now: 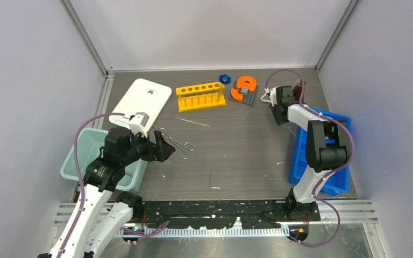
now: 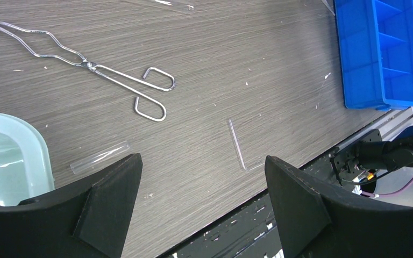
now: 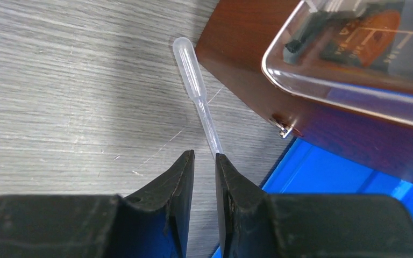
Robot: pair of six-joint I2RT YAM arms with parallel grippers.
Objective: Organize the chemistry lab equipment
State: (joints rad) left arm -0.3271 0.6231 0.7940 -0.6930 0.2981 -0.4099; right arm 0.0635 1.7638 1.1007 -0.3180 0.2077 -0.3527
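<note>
The wire metal tongs (image 1: 175,141) lie beside my left gripper (image 1: 164,148), which is open and empty. In the left wrist view the tongs (image 2: 91,67) lie beyond the gripper (image 2: 203,157), with a thin clear rod (image 2: 236,145) and a clear tube (image 2: 99,157) near its fingers. The yellow rack (image 1: 200,95), blue hexagonal piece (image 1: 225,78) and another thin rod (image 1: 193,122) lie at the back. My right gripper (image 3: 204,156) is nearly shut with an empty gap. A clear pipette (image 3: 196,91) ends at its right fingertip, next to the brown box (image 3: 247,59). The white triangle (image 1: 265,97) lies by the right wrist.
The orange horseshoe piece (image 1: 244,87) on its grey base stands at the back. A white tray (image 1: 142,102) and a teal bin (image 1: 94,156) are on the left. A blue compartment bin (image 1: 328,150) sits at the right edge and also shows in the right wrist view (image 3: 328,172).
</note>
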